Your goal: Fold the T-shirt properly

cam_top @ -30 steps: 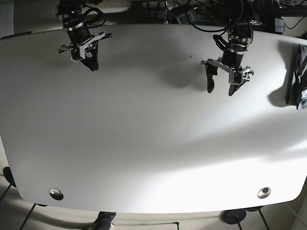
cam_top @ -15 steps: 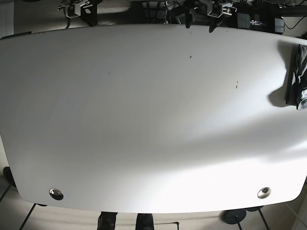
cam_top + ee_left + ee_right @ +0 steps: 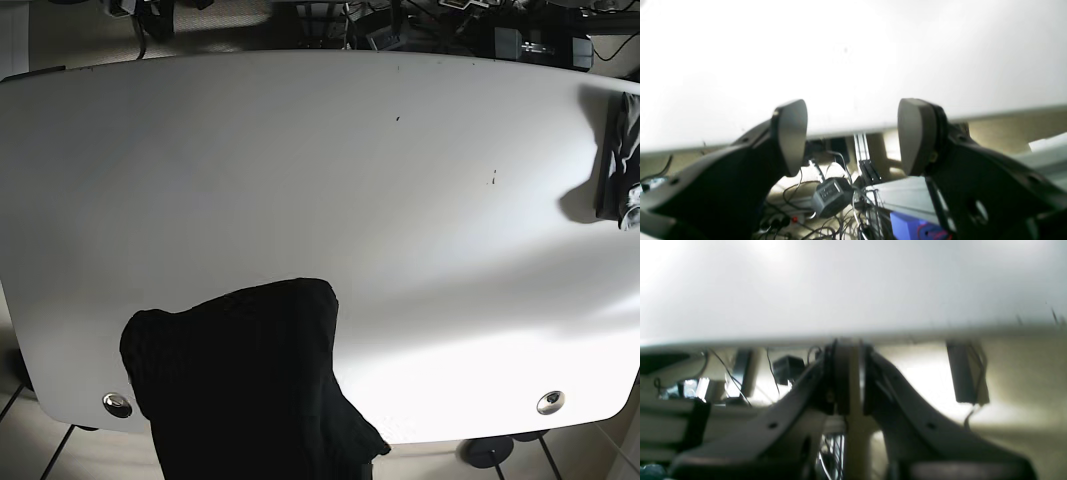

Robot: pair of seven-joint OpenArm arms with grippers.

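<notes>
A black T-shirt (image 3: 240, 380) lies crumpled at the front left of the white table (image 3: 400, 200), with part of it hanging over the front edge. My left gripper (image 3: 853, 136) is open and empty, held behind the table's far edge. My right gripper (image 3: 853, 380) is shut with nothing between the fingers, also behind the far edge. Both grippers are far from the shirt and almost out of the base view, at its top.
A dark folded garment (image 3: 618, 160) lies at the table's right edge. Two metal grommets (image 3: 117, 404) (image 3: 550, 402) sit near the front corners. Cables and boxes (image 3: 831, 196) hang below the far edge.
Both arms have pulled back from over the table to beyond its far edge. The black T-shirt has appeared at the front left of the table.
</notes>
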